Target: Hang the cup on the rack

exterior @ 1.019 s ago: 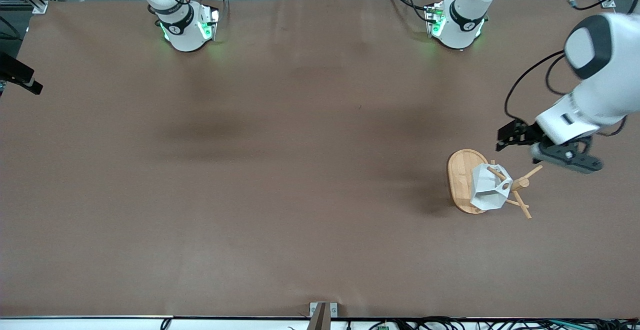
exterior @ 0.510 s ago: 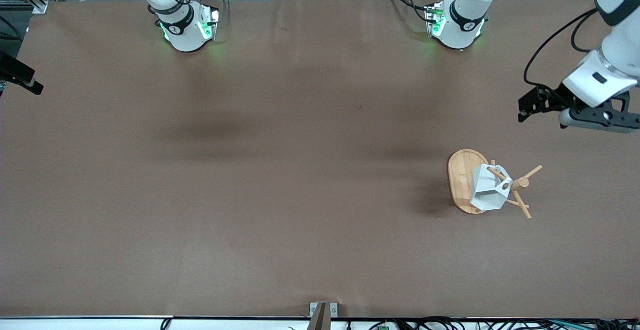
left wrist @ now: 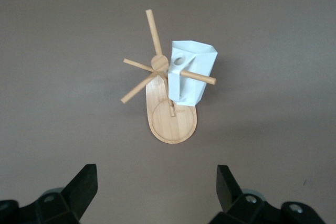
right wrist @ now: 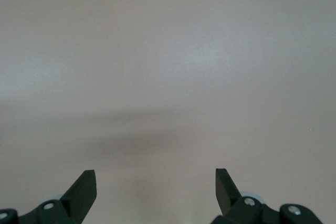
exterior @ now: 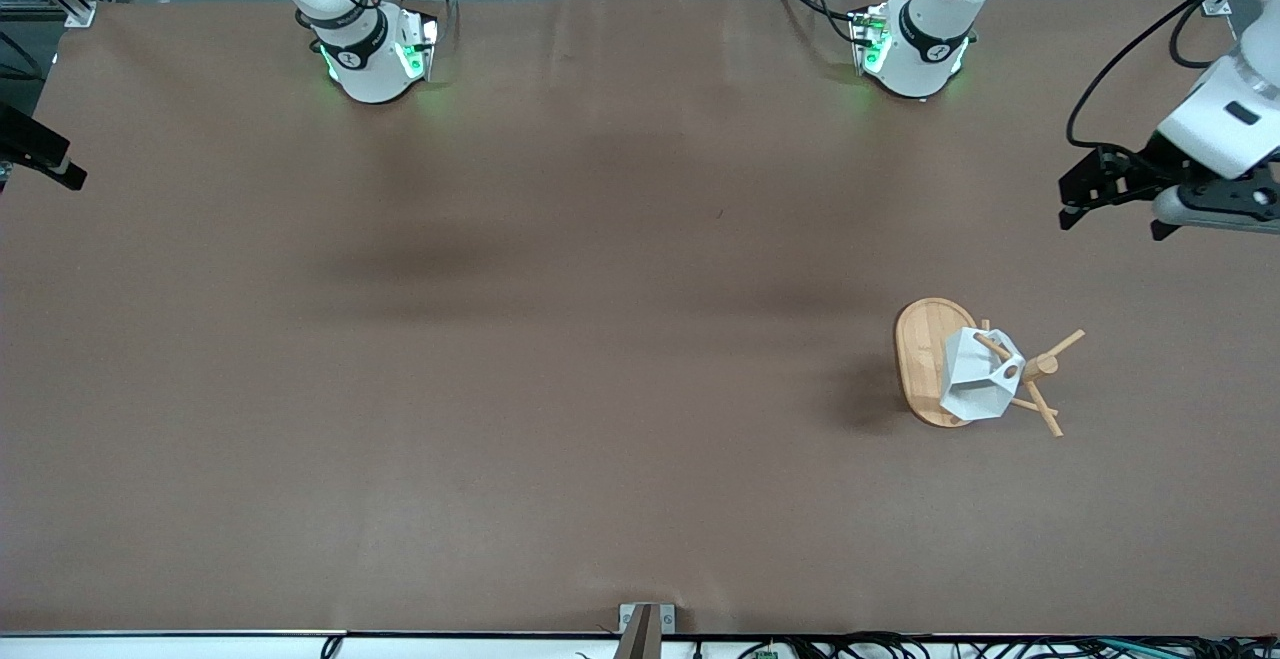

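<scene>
brown table cover (exterior: 560, 359): matte sheet across the whole bench; bare apart from the rack and cup toward the left arm's end.
left arm (exterior: 1225, 119): comes in from the edge of the front view at its own end of the table, raised, wrist tipped so its camera looks down at the rack.
left gripper (exterior: 1170, 201): in the air over bare table, clear of the rack; fingers (left wrist: 84, 184) spread wide, nothing between them.
right gripper (right wrist: 156, 190): partly cut off at the left edge of the front view; its wrist view shows only bare table under it. fingers (right wrist: 84, 190) spread wide, nothing between them. this arm waits.
rack (exterior: 925, 364): light bamboo; oval base flat on the table, central post upright, thin pegs angled out from the top. stands well apart from both grippers.
cup (exterior: 978, 376): white, faceted; hangs on the rack over the base, clear of the table.
peg (left wrist: 198, 78): passes through the loop of the cup's blocky handle, tip showing past the handle.
why it hangs as it does: judgement: the peg slopes upward toward its tip, so the handle slides toward the post and the cup's weight keeps it seated; body dangles below the peg, rim turned sideways.
cup relative to fingers: in the left wrist view the cup sits ahead of the open fingers, right of centre between them, well apart, no contact.
task state: judgement: hanging looks complete; cup is carried by the peg alone.
risk: judgement: low; a knock to the rack could shake the cup off.
</scene>
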